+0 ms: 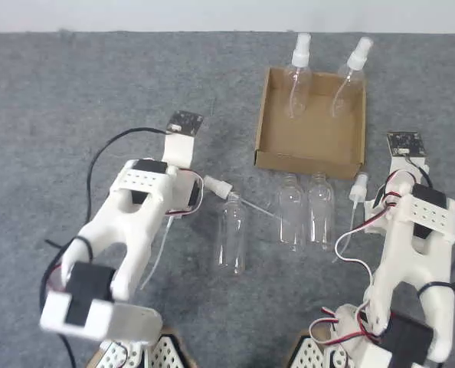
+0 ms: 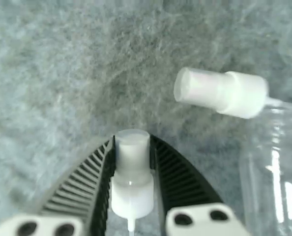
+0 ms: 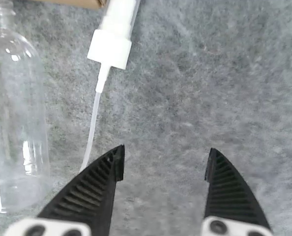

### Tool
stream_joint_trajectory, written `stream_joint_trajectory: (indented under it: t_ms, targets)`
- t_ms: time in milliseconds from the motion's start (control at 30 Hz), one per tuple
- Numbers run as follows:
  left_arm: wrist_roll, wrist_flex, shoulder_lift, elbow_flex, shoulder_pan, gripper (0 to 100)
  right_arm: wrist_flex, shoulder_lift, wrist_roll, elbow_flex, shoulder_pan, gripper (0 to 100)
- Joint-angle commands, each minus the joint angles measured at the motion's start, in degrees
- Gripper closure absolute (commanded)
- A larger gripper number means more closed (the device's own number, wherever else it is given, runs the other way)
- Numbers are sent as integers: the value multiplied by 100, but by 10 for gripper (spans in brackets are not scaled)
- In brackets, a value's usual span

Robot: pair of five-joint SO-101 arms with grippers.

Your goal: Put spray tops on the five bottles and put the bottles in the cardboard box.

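My left gripper (image 2: pixel 131 141) is shut on a white spray top (image 2: pixel 131 169), held just above the grey mat. A second spray top (image 2: pixel 219 93) lies a little ahead of it, by the neck of a clear uncapped bottle (image 2: pixel 274 172) (image 1: pixel 231 234). Two more uncapped bottles (image 1: pixel 291 211) (image 1: pixel 321 208) lie side by side in front of the cardboard box (image 1: pixel 308 159). Inside the box lie two bottles (image 1: pixel 298 80) (image 1: pixel 348 84) with spray tops on. My right gripper (image 3: pixel 165 157) stands open above the mat, short of a third loose spray top (image 3: pixel 111 42) (image 1: pixel 358 188).
The grey mat (image 1: pixel 74 100) covers the table, with free room at the left and far left. Cables (image 1: pixel 350 238) trail from both arms near the front. One clear bottle (image 3: pixel 13 108) lies close beside my right gripper's finger.
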Motion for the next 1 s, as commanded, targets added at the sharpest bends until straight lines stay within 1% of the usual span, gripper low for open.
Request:
stream_joint_trajectory:
  t_ms: [0,200,333,500,600,733,800,867,967]
  targets:
    - [-9,158,-1108,-31,-26,988,57,-330,-413,18,-347,785]
    - [-9,176,-1960,409,-26,988,-66,-330,-519,185,-901,785]
    - [-9,149,-2189,602,-18,987,-646,-330,-826,527,-954,785]
    - [0,149,-2198,655,-18,987,-1508,-330,-809,1257,-831,789]
    - [9,149,-2224,655,-18,987,-1675,-330,-686,1398,-585,789]
    - [18,149,-2189,655,-18,987,-1701,-338,-220,1380,-48,789]
    - [26,123,-2189,646,-18,987,-1701,-418,-141,1336,180,789]
    - [26,18,-2198,655,-18,987,-1622,-497,-141,1116,259,789]
    - [26,18,-2215,655,-18,987,-1138,-673,-114,642,251,787]
